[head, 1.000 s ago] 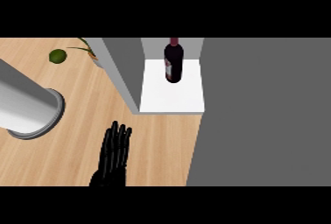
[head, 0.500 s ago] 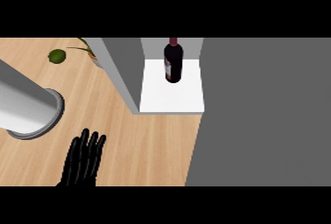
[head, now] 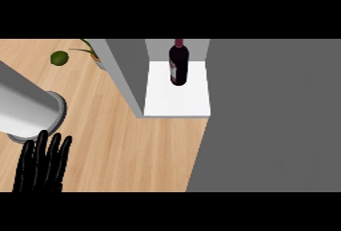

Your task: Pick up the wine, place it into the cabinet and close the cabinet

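The dark wine bottle (head: 177, 67) stands upright at the back of the open cabinet, on its white shelf (head: 177, 101). Nothing holds it. The cabinet's grey side wall (head: 126, 72) runs along the shelf's left edge. My left hand (head: 43, 167) shows at the lower left over the wooden counter, fingers straight and pointing up, empty and far from the bottle. My right hand does not show in the head view.
A thick grey cylinder (head: 26, 110) slants in from the left edge just above the hand. A green lime (head: 60, 57) and some plant leaves (head: 90, 49) lie at the back left. A wide grey panel (head: 273, 113) fills the right side.
The hand has slid left and slightly down across the counter, away from the cabinet, and now sits under the cylinder's end. The bottle and cabinet have not moved.
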Controlling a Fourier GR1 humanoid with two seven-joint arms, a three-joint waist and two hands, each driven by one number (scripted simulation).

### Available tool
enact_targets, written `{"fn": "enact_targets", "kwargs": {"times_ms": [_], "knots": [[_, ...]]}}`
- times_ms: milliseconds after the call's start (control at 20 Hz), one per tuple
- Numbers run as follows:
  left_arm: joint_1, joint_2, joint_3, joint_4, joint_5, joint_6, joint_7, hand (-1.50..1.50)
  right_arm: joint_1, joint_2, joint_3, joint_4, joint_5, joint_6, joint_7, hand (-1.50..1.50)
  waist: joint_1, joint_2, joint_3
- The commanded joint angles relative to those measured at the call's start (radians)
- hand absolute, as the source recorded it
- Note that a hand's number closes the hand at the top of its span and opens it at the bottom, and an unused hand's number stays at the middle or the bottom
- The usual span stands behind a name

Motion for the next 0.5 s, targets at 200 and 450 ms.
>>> {"fn": "enact_targets", "kwargs": {"times_ms": [200,450], "knots": [[0.088,0.101,0.246,0.013,0.159,-0.182,-0.006,-1.50,-0.037,0.000,0.236,-0.146,0.030,-0.016,0.091,1.50,0.005,-0.001,-0.002],[0.162,0.097,0.263,0.036,0.135,-0.227,-0.029,-1.50,-0.085,0.000,0.451,-0.046,0.179,-0.164,0.014,1.50,0.005,-0.002,-0.002]]}}
